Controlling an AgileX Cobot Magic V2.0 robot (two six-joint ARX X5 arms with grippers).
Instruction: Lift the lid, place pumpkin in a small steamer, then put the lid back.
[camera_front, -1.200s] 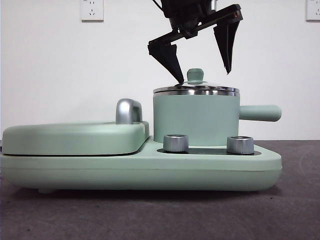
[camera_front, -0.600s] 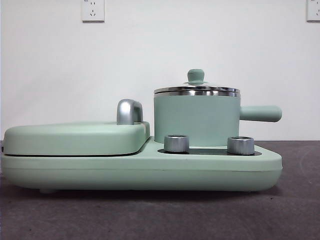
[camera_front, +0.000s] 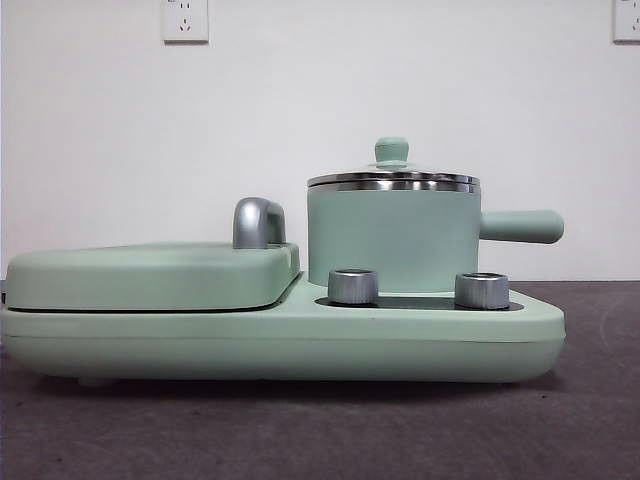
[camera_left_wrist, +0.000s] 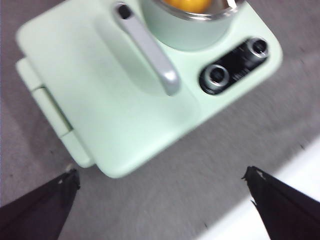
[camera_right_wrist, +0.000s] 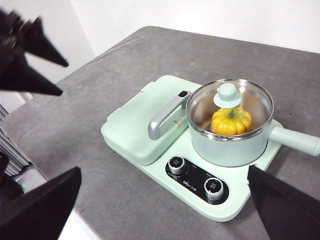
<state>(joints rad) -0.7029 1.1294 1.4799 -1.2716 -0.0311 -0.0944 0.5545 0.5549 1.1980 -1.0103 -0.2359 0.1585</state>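
Sitting closed in front view, 1 lid (camera_front: 392, 179) w/ small knob, the only grab spot, caps 1 small steamer (camera_front: 392, 238), rigid, slick mint green; left wrist: left gripper (camera_left_wrist: 160, 192) fingers spread, empty; right wrist: 1 glossy hard pumpkin (camera_right_wrist: 230, 120) inside, right gripper (camera_right_wrist: 165, 197) fingers apart.

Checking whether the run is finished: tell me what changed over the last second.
A gripper that hung open just above the lid has risen out of the front view; both grippers now stand open and clear. The lid, small steamer and pumpkin inside have not moved.
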